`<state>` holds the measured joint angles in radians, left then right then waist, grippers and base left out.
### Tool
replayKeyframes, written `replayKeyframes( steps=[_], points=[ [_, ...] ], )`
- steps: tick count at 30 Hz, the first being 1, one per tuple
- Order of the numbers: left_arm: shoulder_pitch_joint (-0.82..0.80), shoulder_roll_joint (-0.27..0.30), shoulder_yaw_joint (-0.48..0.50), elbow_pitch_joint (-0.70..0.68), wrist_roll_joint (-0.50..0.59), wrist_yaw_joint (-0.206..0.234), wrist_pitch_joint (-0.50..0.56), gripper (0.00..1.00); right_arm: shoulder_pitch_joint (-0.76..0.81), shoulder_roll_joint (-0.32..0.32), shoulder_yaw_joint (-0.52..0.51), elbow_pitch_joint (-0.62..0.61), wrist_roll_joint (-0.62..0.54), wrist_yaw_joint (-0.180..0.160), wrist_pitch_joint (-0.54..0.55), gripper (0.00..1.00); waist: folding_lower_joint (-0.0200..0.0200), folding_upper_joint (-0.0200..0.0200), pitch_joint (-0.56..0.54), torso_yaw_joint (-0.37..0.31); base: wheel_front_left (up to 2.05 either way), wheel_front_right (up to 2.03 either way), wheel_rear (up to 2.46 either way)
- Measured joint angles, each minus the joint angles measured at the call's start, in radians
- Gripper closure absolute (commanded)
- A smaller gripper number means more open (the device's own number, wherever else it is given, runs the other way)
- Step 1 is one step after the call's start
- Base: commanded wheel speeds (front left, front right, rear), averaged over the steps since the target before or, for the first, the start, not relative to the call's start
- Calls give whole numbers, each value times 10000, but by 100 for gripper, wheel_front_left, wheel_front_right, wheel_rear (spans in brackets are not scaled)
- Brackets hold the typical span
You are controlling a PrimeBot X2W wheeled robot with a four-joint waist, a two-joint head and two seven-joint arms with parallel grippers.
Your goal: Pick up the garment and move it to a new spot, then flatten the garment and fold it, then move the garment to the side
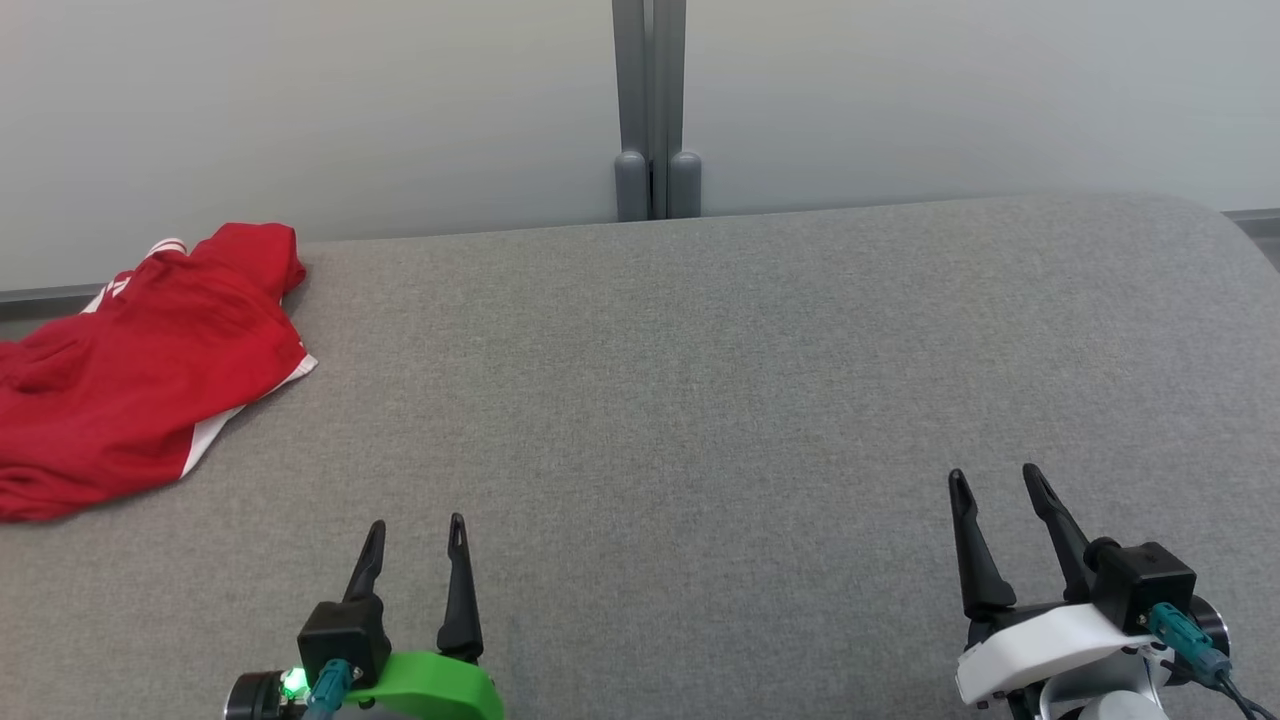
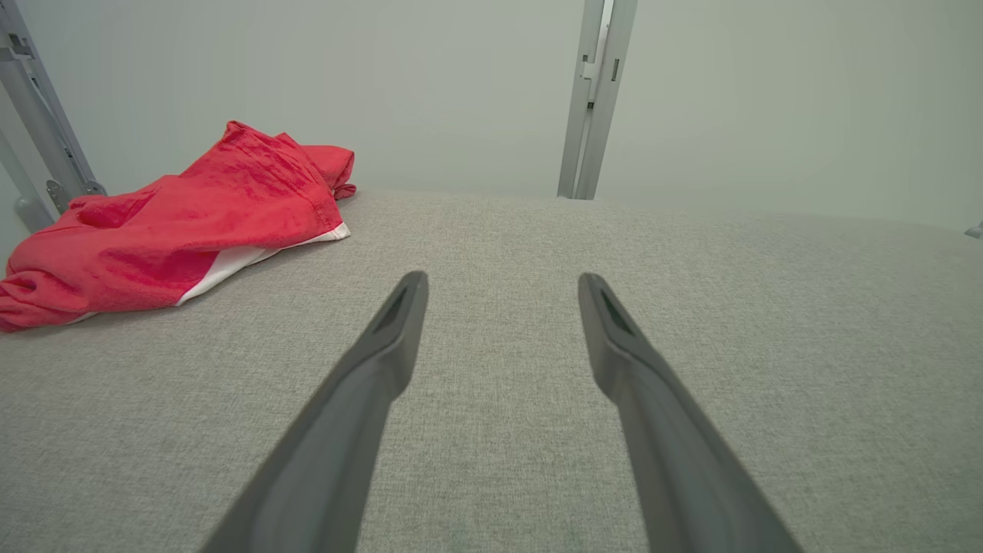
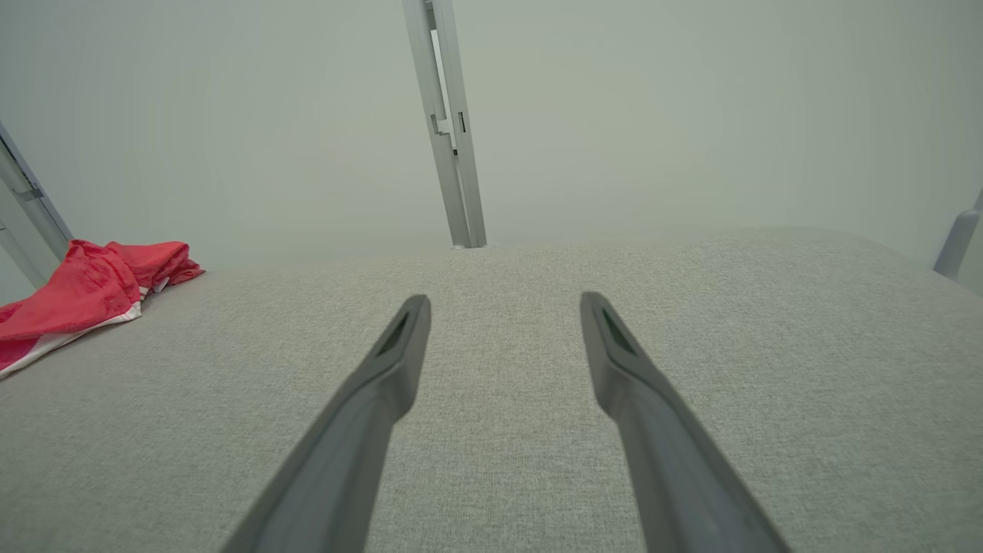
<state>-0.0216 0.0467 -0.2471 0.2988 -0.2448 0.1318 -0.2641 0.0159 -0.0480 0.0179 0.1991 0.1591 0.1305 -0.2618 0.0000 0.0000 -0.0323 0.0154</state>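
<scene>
at the far left of the grey cloth-covered desk [image 1: 700, 400] the red garment [image 1: 140, 380] lies crumpled in a loose heap, with white trim showing along its near right edge and at its far end; its left part runs past the edge of the head view. it sits close to the desk's back edge, in front of a pale wall [image 1: 300, 120]. a grey post [image 1: 655, 110] stands upright behind the middle of that back edge. the left claw [image 1: 417, 522] is over the near part of the desk, well apart from the garment and nearer the robot, its two dark fingers spread wide with nothing between them. the right claw [image 1: 994, 472] is over the near right part, its fingers likewise wide apart and holding nothing, farther still from the garment; whether either claw touches the cloth surface i cannot tell
</scene>
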Motion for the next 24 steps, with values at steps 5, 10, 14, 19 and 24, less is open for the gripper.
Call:
replayKeyframes(
  steps=[5,10,14,19,24],
  points=[
    [0,0,19,19,-23,2,0,0,1,0,-15,25,2,0,0,0,0,0,12,-8,0,0,0],
    [0,0,23,54,-52,0,0,0,1,0,-31,33,17,0,0,0,0,0,26,0,0,0,0],
    [0,0,21,77,-54,0,0,0,1,0,-48,35,46,0,0,0,0,0,36,30,0,0,0],
    [-11,0,12,123,-81,6,0,0,24,-4,-121,10,48,0,-2,0,0,0,38,230,0,0,0],
    [-81,2,65,113,-38,4,0,0,70,-6,-169,-65,77,0,-8,0,0,0,52,660,0,0,0]
  ],
)
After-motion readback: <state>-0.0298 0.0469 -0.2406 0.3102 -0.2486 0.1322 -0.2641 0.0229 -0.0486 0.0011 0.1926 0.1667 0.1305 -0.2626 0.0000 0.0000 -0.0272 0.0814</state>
